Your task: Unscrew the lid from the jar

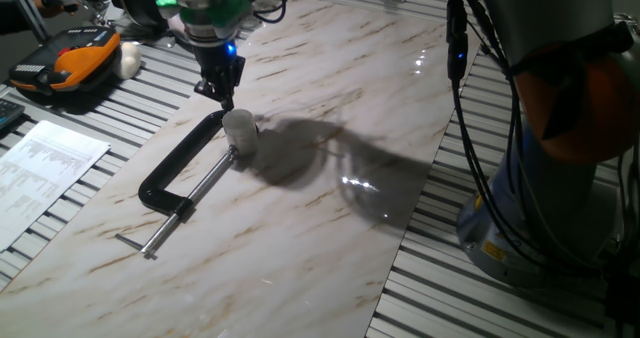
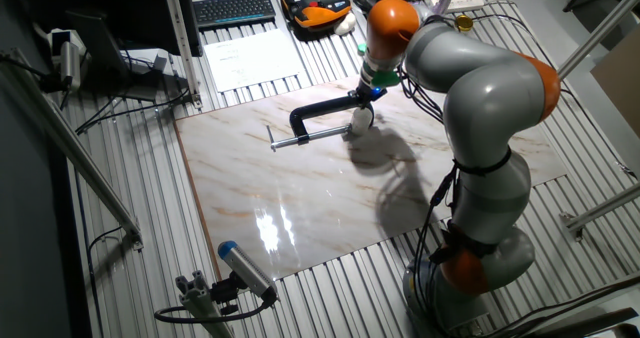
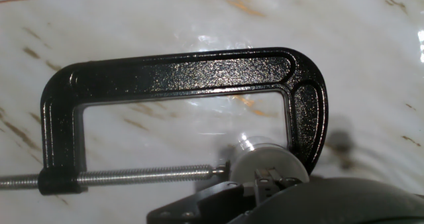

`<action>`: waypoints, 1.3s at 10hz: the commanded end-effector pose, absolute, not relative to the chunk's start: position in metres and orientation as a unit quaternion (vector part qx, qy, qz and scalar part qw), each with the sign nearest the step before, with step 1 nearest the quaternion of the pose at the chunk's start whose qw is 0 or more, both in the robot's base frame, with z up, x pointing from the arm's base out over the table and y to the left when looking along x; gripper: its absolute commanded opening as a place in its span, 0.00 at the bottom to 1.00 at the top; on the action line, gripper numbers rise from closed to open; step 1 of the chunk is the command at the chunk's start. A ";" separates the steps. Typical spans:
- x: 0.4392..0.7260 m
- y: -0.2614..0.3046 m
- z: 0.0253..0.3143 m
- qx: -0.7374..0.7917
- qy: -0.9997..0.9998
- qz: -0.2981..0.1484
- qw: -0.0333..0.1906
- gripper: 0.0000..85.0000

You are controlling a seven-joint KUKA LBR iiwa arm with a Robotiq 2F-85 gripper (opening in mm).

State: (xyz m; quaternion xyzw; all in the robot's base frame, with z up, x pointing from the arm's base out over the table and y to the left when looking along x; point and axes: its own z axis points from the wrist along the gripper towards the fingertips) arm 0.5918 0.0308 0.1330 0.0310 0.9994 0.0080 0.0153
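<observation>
Marble-patterned tabletop [image 1: 330, 228] carries a black clamp [image 1: 180, 170] lying flat near its far left edge. In one fixed view the jar [image 1: 240, 138] stands upright just beside the clamp's screw tip, its lid [image 1: 238, 122] on top. The gripper [image 1: 225, 100] hangs straight over the lid, its fingers close above it; whether they touch it I cannot tell. An orange case [image 1: 75, 63] lies off the tabletop at the far left corner.

From the other fixed view, the arm [image 2: 480, 128] bends over the tabletop's far edge, the gripper [image 2: 367, 106] above the jar [image 2: 358, 125].

The hand view shows the clamp [image 3: 185, 85], with the lid [image 3: 268, 166] between its screw tip and its end, partly hidden by the fingers [image 3: 268, 183]. They are together.
</observation>
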 end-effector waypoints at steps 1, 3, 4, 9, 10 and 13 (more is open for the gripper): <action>0.592 0.031 0.132 0.031 0.999 0.008 0.015 0.00; 0.592 0.031 0.127 0.031 0.999 0.010 0.017 0.00; 0.592 0.030 0.125 0.031 0.999 0.011 0.018 0.00; 0.593 0.030 0.122 0.032 0.999 0.009 0.017 0.00; 0.593 0.030 0.121 0.032 0.999 0.009 0.018 0.00; 0.593 0.030 0.121 0.030 0.999 0.009 0.019 0.00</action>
